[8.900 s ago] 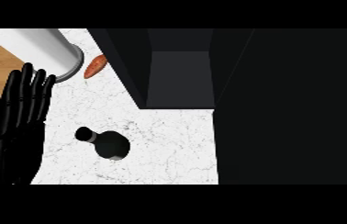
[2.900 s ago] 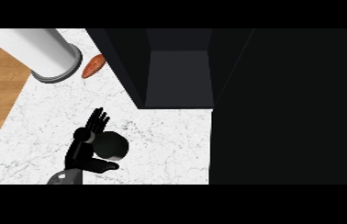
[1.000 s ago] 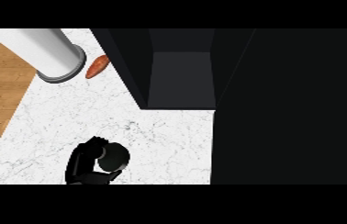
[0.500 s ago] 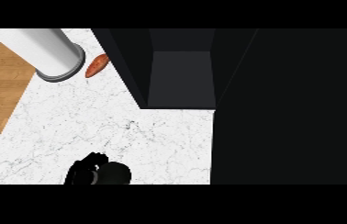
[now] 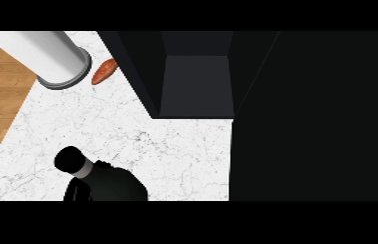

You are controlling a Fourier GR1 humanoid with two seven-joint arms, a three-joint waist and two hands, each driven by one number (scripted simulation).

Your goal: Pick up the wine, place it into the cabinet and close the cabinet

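Observation:
The wine bottle (image 5: 111, 183) is black with a pale band below its cap and shows at the lower left in the head view. It is tilted, its cap pointing up and left, and it looks large and close to the camera. My left hand (image 5: 76, 191) is mostly hidden behind it; dark fingers curl against the bottle's lower left side. The dark cabinet (image 5: 196, 83) stands open at the top centre, with its hollow inside facing me. It lies up and to the right of the bottle. The right hand does not show.
A white cylinder (image 5: 48, 58) lies at the top left with an orange vegetable (image 5: 103, 71) beside it. The white marble counter (image 5: 162, 148) spreads between bottle and cabinet. Wood floor (image 5: 13, 88) shows past the counter's left edge. A large black area (image 5: 310, 118) fills the right side.
The left hand came from resting at the left, closed round the bottle, and the bottle now appears larger and tilted, raised off the counter toward the camera.

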